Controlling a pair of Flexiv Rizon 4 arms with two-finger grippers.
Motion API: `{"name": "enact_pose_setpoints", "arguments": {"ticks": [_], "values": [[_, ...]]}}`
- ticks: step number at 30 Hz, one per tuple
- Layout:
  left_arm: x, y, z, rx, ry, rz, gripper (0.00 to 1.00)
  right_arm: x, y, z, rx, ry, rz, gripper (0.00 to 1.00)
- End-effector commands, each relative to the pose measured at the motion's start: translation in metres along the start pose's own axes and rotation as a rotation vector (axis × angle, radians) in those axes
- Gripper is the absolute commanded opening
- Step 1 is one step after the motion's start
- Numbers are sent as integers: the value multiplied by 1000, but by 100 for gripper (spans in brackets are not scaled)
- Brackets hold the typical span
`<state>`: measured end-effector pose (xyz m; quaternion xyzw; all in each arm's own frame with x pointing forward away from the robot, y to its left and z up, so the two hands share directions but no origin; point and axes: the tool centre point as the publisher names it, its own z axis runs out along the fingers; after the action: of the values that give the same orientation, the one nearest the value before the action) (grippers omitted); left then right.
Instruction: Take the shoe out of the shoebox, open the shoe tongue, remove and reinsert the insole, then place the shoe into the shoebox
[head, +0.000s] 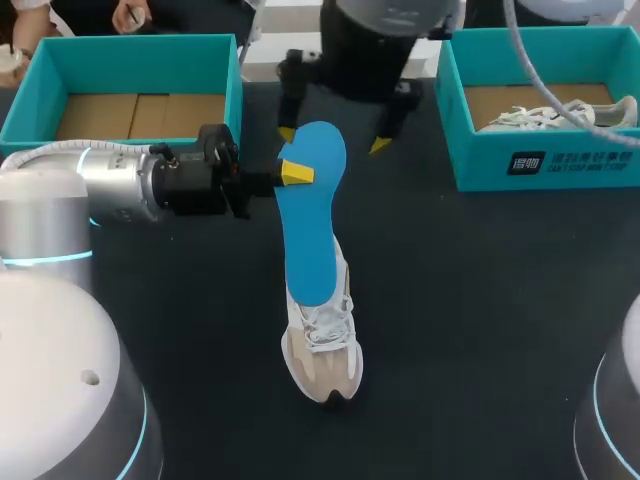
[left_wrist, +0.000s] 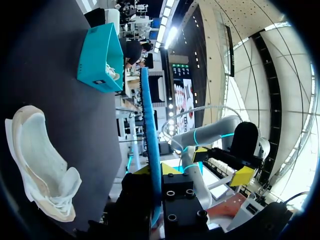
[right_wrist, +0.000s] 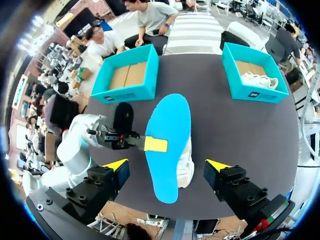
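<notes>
The left end effector (head: 293, 172) pinches the insole (head: 312, 230) by one edge above the shoe (head: 325, 350) (right end effector (right_wrist: 167, 165) spread, empty); that thin grip could let it twist or slip

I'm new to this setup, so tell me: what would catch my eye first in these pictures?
A bright blue insole is held over the middle of the table, pinched at its edge by the left gripper, above a white shoe lying on the table. The right gripper hangs open over the insole's far end. Teal boxes sit at the far corners: the left box shows bare cardboard, the right box holds a second shoe.
</notes>
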<state>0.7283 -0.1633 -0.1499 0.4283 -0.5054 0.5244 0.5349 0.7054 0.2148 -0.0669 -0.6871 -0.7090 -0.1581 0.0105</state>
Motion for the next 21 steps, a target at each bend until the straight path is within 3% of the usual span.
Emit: {"name": "enact_pose_setpoints", "arguments": {"ticks": [1,9,21], "values": [[0,1,0,2,-1,0,0,-51,-3,6,17,372,-1,100],[0,1,0,2,-1,0,0,-75,-4,14,13,574,-13,100],[0,1,0,2,-1,0,0,-75,-4,14,13,574,-13,100]]}}
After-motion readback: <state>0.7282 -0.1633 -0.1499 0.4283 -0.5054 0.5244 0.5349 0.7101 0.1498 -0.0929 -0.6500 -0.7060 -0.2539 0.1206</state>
